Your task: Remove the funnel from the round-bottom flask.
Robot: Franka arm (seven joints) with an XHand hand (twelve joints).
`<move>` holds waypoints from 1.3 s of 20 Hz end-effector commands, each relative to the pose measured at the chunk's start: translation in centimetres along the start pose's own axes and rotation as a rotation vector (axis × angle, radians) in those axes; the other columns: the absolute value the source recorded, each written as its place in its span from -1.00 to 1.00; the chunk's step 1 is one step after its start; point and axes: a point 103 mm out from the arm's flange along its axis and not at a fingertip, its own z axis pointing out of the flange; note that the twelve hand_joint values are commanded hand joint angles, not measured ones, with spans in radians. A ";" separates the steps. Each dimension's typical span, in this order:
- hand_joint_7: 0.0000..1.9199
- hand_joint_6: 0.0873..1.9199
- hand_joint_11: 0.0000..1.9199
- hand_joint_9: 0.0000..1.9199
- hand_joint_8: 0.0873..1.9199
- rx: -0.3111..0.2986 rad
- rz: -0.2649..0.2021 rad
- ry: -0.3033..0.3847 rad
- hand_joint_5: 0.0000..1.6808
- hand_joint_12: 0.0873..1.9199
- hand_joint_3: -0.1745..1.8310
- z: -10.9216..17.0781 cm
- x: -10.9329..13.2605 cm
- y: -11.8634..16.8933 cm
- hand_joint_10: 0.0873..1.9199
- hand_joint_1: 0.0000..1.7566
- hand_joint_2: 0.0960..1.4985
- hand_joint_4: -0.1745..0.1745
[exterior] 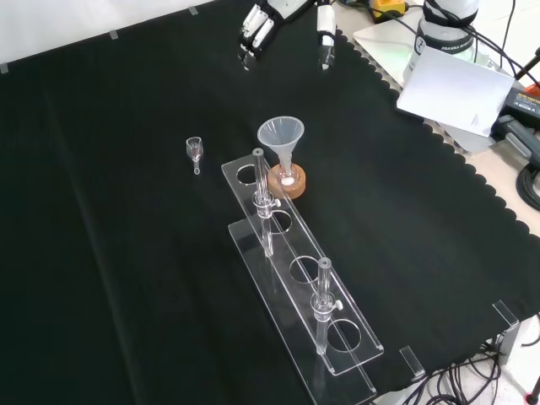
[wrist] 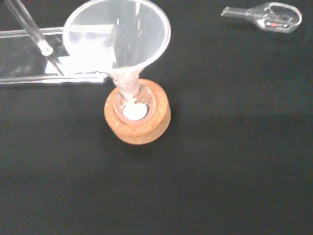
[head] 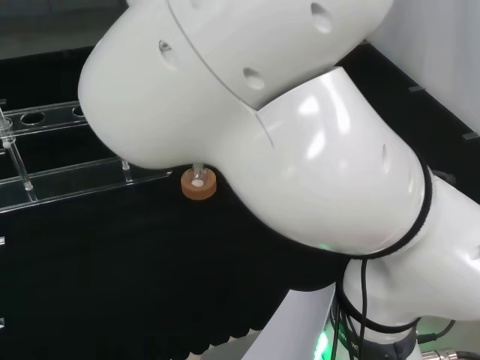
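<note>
Half-hidden flask (head: 196, 174) behind arm link (head: 300, 150)

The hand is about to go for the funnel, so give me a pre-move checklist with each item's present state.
1. Funnel seated with its stem in the round-bottom flask: ok.
2. Flask resting in its cork ring: ok.
3. Hand open with nothing in it, at the far edge of the cloth in the front view: ok.
4. Cloth between hand and funnel free of ware: ok.
5. Clear tube rack stands close beside the cork ring, one upright tube near the funnel; room for fingers on that side: cannot tell.
6. Small glass piece lies apart from the funnel: ok.
</note>
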 end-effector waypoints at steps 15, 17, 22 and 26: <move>-1.00 -1.00 -0.83 -0.99 -0.97 0.112 -0.044 -0.027 -0.99 0.55 -0.71 4.8 3.3 6.2 -0.13 -0.46 -0.08 -0.39; -1.00 -1.00 -0.83 -1.00 -1.00 0.115 -0.046 -0.032 -0.99 0.55 -0.71 5.0 3.3 6.7 -0.15 -0.45 -0.08 -0.39; -1.00 -1.00 -0.85 -1.00 -1.00 0.112 -0.045 -0.037 -1.00 0.55 -0.72 5.6 3.1 7.5 -0.28 -0.43 -0.07 -0.39; -1.00 -1.00 -0.87 -1.00 -1.00 0.120 -0.051 -0.042 -1.00 0.55 -0.73 6.1 3.1 7.8 -0.35 -0.42 -0.07 -0.39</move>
